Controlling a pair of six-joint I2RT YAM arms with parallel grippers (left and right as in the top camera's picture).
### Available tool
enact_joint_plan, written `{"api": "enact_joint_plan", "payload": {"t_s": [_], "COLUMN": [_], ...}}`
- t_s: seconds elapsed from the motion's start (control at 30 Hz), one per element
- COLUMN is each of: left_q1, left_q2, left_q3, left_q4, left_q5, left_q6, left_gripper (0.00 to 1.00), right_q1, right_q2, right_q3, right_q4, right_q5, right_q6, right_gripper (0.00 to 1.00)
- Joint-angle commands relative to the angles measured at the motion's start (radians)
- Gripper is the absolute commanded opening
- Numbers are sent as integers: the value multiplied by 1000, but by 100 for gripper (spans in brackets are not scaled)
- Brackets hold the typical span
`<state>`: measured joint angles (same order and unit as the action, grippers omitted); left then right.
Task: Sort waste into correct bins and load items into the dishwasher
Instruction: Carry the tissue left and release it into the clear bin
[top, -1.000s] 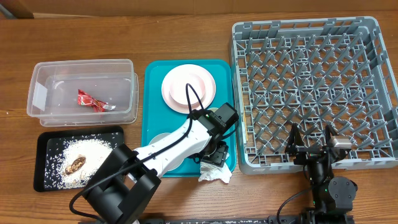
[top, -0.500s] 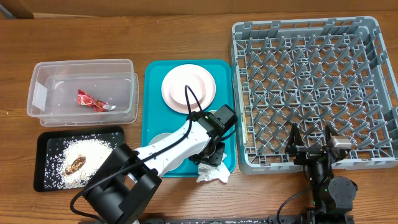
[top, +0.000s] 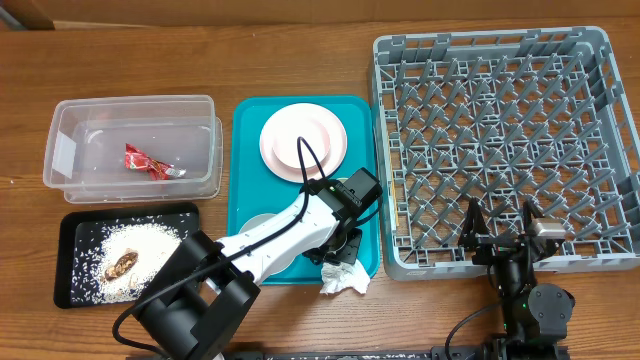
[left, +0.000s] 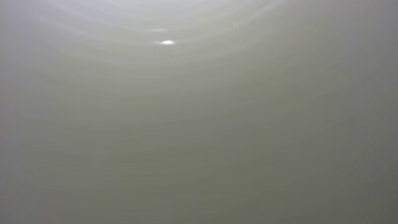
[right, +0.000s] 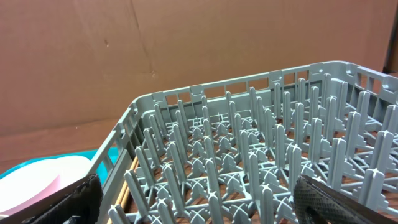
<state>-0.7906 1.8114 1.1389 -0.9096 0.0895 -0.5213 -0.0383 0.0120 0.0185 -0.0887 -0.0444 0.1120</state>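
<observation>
The left arm (top: 270, 240) reaches from its base at the table's near edge diagonally across the teal tray (top: 248, 180), wrist bent so the left gripper (top: 343, 250) points down at the tray's near right corner. Its jaws are closed. They sit at the top edge of the crumpled white napkin (top: 345, 281), which lies half over the tray's lip onto the table (top: 300, 60); whether a fold is pinched cannot be told from above.

The right arm is low at the near edge of the grey rack (top: 490, 40). The right gripper (top: 500, 235) is spread wide with nothing between its fingers.

The left wrist view gives only a pale grey blur with one small glint, probably a surface pressed close to the lens. The right wrist view looks along the rack's upright pegs from the middle of its near edge, both fingertips at the bottom edges, with the plate's rim beyond.

The overhead view shows two arms, one rack with thin wooden sticks along its left side and one teal tray. The tray carries one pink-white plate (top: 303, 142) and one round bowl (top: 262, 224) partly under the arm. One red wrapper (top: 150, 162) lies in the one clear tub (top: 70, 120). One black tray (top: 70, 240) holds a heap of rice (top: 140, 240) and one brown scrap (top: 120, 266).
</observation>
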Motion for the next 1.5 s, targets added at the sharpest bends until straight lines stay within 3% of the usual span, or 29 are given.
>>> {"api": "enact_joint_plan", "payload": {"t_s": [0.0,0.3,0.4,0.53,0.9,1.03,1.37,1.43,1.47], "left_q1": [-1,47,106,209,729,843,914,915,915], "left_q2": [6,-93,-137,-174,-190,-174,-50,-35,-33], "left_q3": [17,235,335,397,410,400,378,378,378], "left_q4": [-16,-204,-333,-395,-276,-193,-88,-79,-74], "left_q5": [1,-55,-127,-182,-173,-140,-141,-141,-141], "left_q6": [10,82,80,80,79,72,85,96,96], "left_gripper": [4,4,4,4,4,4,5,13,25], "right_q1": [5,5,5,5,5,5,5,5,5], "right_q2": [-9,-9,-9,-9,-9,-9,-9,-9,-9], "right_q3": [-10,-10,-10,-10,-10,-10,-10,-10,-10], "right_q4": [8,8,8,8,8,8,8,8,8], "right_q5": [6,6,6,6,6,6,6,6,6], "right_q6": [5,5,5,5,5,5,5,5,5], "right_gripper": [100,100,100,100,100,100,100,100,100]}}
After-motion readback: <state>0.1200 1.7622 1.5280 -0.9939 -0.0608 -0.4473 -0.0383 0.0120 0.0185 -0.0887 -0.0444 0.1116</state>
